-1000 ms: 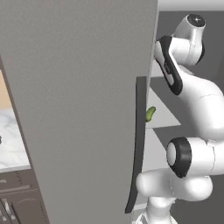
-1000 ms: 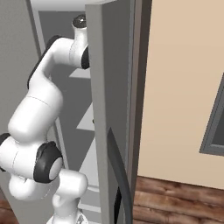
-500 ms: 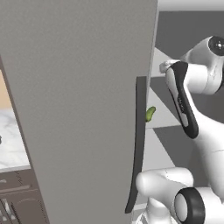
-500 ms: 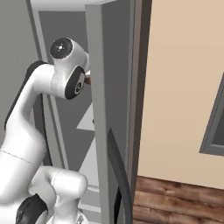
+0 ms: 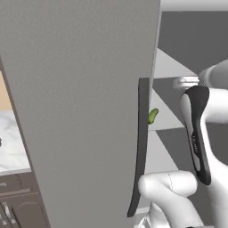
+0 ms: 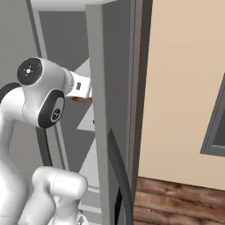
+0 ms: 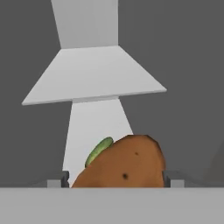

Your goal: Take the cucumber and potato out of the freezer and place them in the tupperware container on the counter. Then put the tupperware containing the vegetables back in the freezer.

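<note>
— Jaws first: closed, one fingertip on either side of the potato, holding it in the air.
— Changed since a moment ago?
— Swung down out of a high, reared-up pose and drew back out of the freezer with the potato, past the edge of the open door. Now close up on the potato, with pale shelves straight ahead of the jaws.
— Meaning for the task?
— Grasp looks finished. Probably time to carry the potato over to the container on the counter. Potato already being taken out, by the look of it.
— And the cucumber?
— Still on the freezer shelf, well beyond the jaws, partly hidden by the potato and peeking out past its far edge. Untouched.
— Arm pose?
— Folded tight. Elbow bulging low outside the freezer, forearm angled up, hand drawn back and roughly level in front of the shelves, close beside the door's inner face.
— Risk?
— Possibly bumping the door when backing out, given how near it is to the hand.
</note>
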